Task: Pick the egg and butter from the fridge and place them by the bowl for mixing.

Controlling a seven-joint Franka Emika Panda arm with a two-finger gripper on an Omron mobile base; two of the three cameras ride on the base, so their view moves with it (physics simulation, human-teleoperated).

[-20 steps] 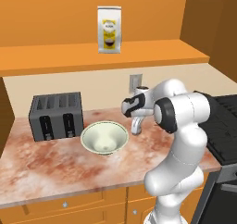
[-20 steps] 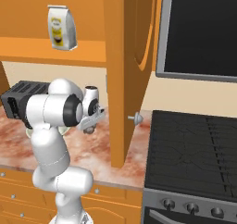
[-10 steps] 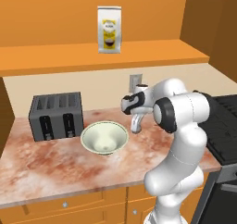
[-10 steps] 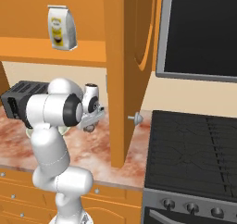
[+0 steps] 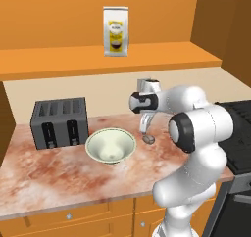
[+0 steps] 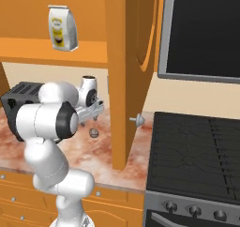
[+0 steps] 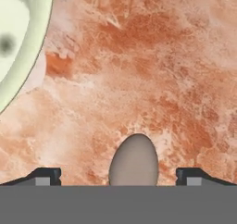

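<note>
Egg (image 7: 133, 160) sits on the worktop (image 5: 59, 172) just beside the bowl (image 5: 111, 146), your fingers (image 7: 45, 175) spread wide either side and gripping nothing, so egg placing looks done; next you likely lift clear and fetch the butter.

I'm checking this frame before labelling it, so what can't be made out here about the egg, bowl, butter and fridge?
- The egg: its near end is cut off at the bottom of the hand view.
- The bowl: mostly cut off by the hand view's left edge.
- End effector: the fingers blend together in the left base view, so their spread is unclear there; the hand view shows them wide apart.
- Butter and fridge: their state cannot be told.
</note>
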